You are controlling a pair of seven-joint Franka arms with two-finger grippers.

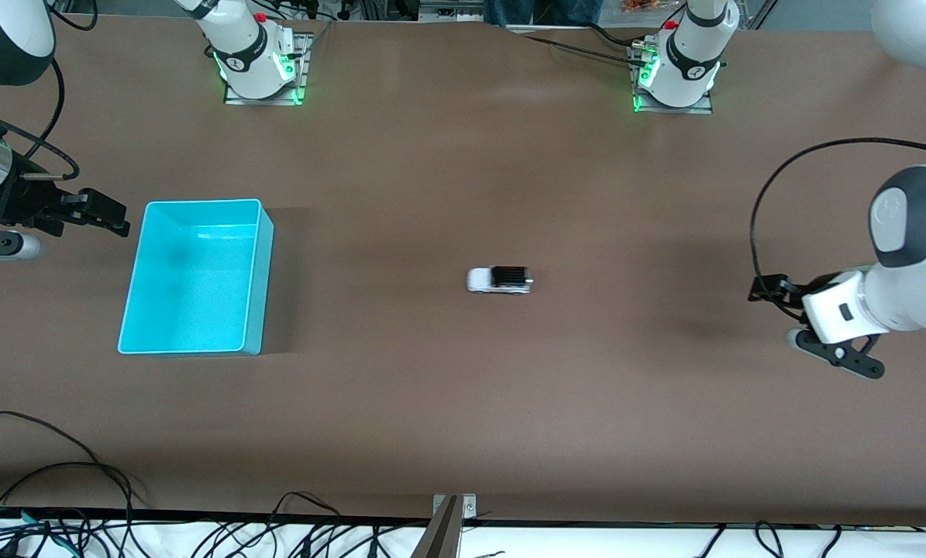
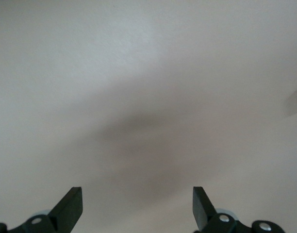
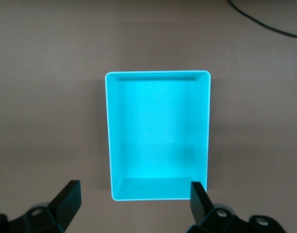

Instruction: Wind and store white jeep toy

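The white jeep toy (image 1: 500,280), tiny with a black rear section, stands alone on the brown table near its middle. The empty cyan bin (image 1: 263,294) sits toward the right arm's end of the table. My right gripper (image 1: 112,217) hovers beside the bin, off its end-of-table side. It is open with nothing between its fingers, and its wrist view shows the bin (image 3: 158,73) just ahead of the gripper (image 3: 135,194). My left gripper (image 1: 769,291) hangs over bare table toward the left arm's end, away from the jeep. In its wrist view this gripper (image 2: 137,206) is open and empty.
Both arm bases (image 1: 261,74) (image 1: 676,81) stand along the table's edge farthest from the front camera. Loose black cables (image 1: 60,496) and a metal bracket (image 1: 453,508) lie along the nearest edge. Wide bare table surrounds the jeep.
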